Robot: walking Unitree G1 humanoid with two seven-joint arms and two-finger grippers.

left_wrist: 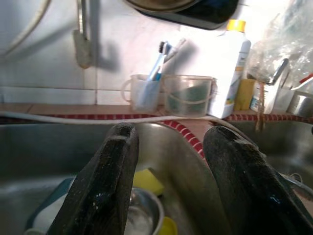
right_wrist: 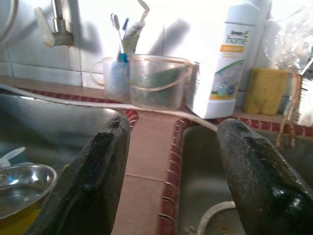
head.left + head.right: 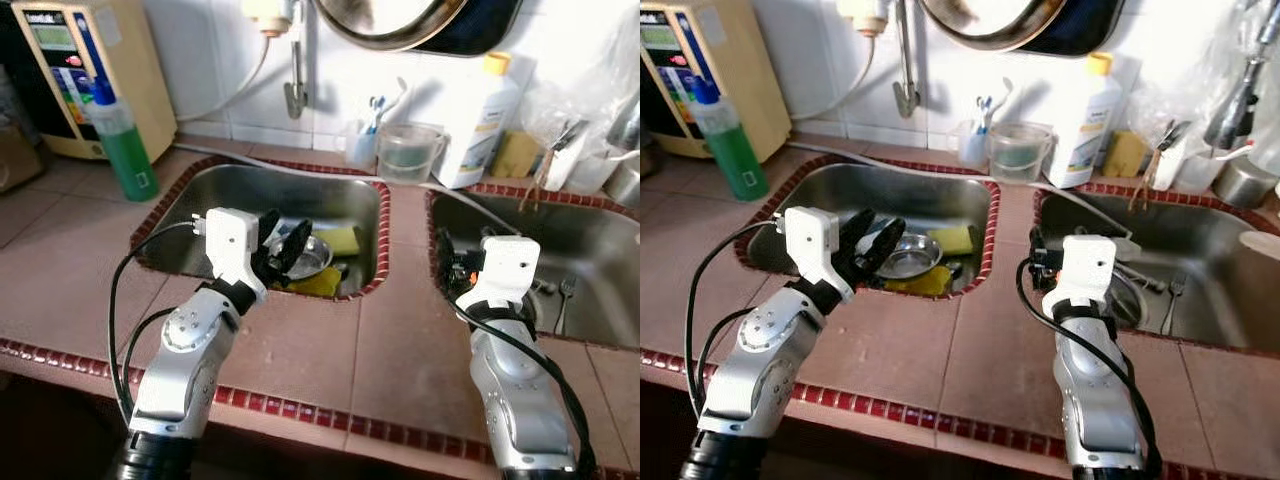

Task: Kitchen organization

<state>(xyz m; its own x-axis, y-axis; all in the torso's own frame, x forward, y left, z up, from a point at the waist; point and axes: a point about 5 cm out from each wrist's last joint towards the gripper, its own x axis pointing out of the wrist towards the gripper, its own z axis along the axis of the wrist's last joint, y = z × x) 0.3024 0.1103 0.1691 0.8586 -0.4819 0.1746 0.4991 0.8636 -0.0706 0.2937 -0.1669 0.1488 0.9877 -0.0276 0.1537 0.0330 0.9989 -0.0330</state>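
Note:
A steel bowl (image 3: 313, 257) lies in the left sink (image 3: 240, 190) with a yellow sponge (image 3: 343, 240) and yellow items beside it. My left gripper (image 3: 283, 243) hovers open over the sink's near edge, just in front of the bowl, its fingers (image 1: 105, 181) empty. My right gripper (image 3: 447, 262) stands open above the near left corner of the right sink (image 3: 590, 240), holding nothing. A fork (image 3: 563, 297) lies in the right sink. On the back ledge stand a clear measuring cup (image 2: 159, 81), a cup of toothbrushes (image 2: 116, 76) and a white detergent bottle (image 2: 230, 58).
A green bottle (image 3: 122, 145) and a beige water appliance (image 3: 75, 70) stand at the back left. A faucet (image 3: 295, 70) hangs on the tiled wall to the left of a hanging pan (image 3: 400, 20). A white hose (image 2: 73, 100) runs along the ledge. Tiled counter (image 3: 400, 350) lies between the sinks.

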